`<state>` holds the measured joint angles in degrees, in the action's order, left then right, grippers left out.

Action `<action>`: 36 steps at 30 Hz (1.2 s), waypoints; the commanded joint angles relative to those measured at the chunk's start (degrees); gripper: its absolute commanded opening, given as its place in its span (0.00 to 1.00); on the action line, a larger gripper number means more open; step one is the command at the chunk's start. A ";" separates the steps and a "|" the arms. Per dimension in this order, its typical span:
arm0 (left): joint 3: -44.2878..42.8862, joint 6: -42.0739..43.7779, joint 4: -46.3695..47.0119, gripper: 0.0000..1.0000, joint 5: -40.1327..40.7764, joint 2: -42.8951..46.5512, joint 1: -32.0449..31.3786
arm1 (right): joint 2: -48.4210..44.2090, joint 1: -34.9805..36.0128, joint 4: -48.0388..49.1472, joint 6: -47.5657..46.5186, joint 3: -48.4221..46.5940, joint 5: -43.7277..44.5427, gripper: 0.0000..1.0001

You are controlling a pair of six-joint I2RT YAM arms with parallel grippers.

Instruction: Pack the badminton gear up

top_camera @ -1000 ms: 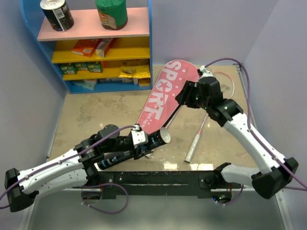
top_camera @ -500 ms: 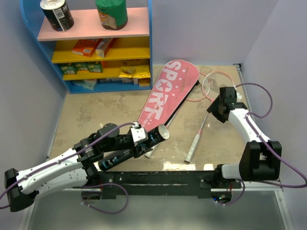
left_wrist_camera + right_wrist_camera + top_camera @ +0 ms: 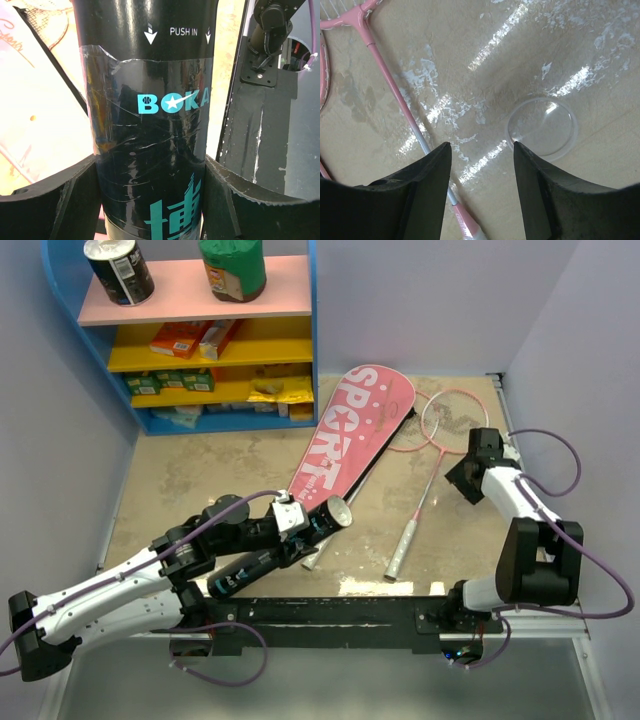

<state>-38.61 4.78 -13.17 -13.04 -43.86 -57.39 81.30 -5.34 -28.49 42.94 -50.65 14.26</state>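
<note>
My left gripper is shut on the long black tube with teal lettering. It holds the tube at a slant, open end by the narrow end of the pink "SPORT" cover. In the left wrist view the tube fills the gap between my fingers. A pink racket lies right of the cover, head far, handle near. My right gripper is open and empty, low over the table right of the racket's shaft. No shuttlecock shows.
A clear round lid lies on the table just beyond my right fingers. A blue shelf unit with cans and snack boxes stands at the back left. Walls close in left and right. The black mounting bar runs along the near edge.
My right arm has drawn back from over the cover's head to the right side and folded in, uncovering the racket head. My left gripper has shifted slightly with the tube.
</note>
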 commanded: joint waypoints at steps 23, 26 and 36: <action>-2.87 -1.79 1.04 0.00 0.12 1.14 0.17 | 7.82 -1.42 8.62 2.94 4.68 2.09 0.40; -2.87 -1.61 0.95 0.00 0.21 1.23 0.26 | 8.87 -1.34 8.80 2.68 4.69 1.91 0.36; -2.96 -1.61 0.95 0.00 0.20 1.32 0.26 | 10.55 -1.51 9.51 1.80 5.48 1.47 0.20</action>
<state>-38.79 3.84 -14.50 -13.02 -43.48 -57.39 89.54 -6.52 -18.72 44.93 -46.52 15.62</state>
